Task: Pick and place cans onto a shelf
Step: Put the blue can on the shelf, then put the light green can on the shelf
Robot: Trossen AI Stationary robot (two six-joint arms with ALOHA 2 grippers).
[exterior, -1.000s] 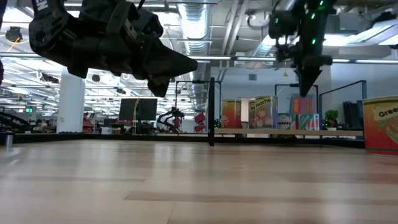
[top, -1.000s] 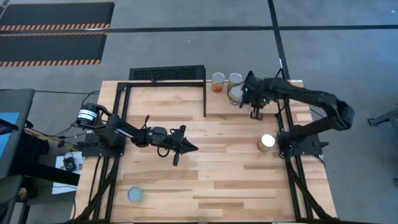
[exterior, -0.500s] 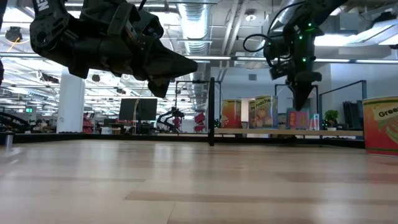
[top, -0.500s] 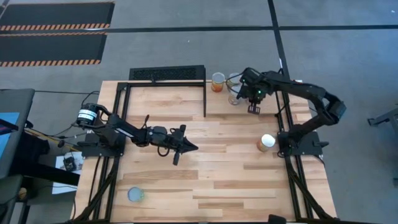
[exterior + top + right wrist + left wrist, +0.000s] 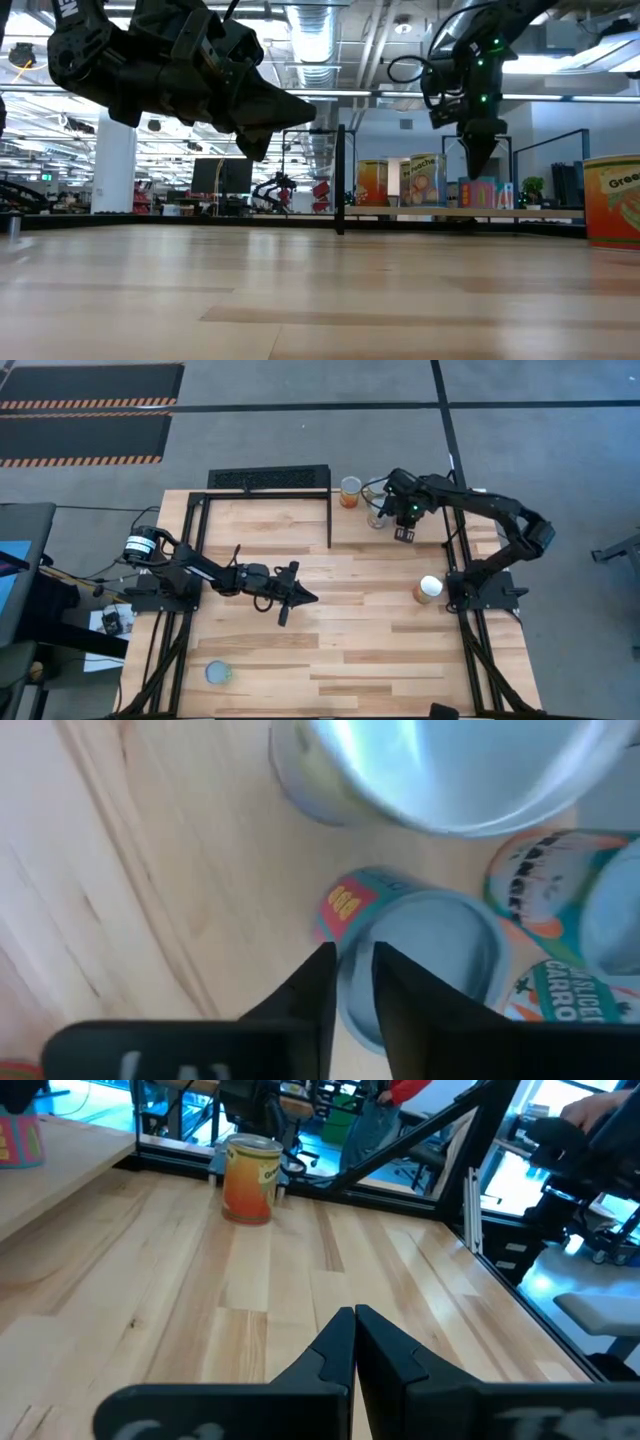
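Observation:
Several cans point(image 5: 425, 180) stand in a cluster on the shelf point(image 5: 400, 213), a light-wood plank at the table's far right. My right gripper point(image 5: 404, 533) hangs over them, pointing down. In its wrist view the fingers stand a little apart, open, above a red-labelled can point(image 5: 425, 960) with a silver-blue top, holding nothing. One can point(image 5: 428, 589) stands on the table by the right arm's base and also shows in the left wrist view point(image 5: 250, 1178). Another can point(image 5: 218, 674) stands near the front left. My left gripper point(image 5: 300, 597) hovers shut and empty over the table's middle left.
A black slatted grille point(image 5: 268, 479) lies at the far edge, with black frame bars point(image 5: 330, 520) beside the shelf. Black rails point(image 5: 470, 650) run along both table sides. Bare wood point(image 5: 360, 640) spreads over the middle and front.
My right gripper has moved toward the table's far edge and down, and now hangs over the cans on the shelf.

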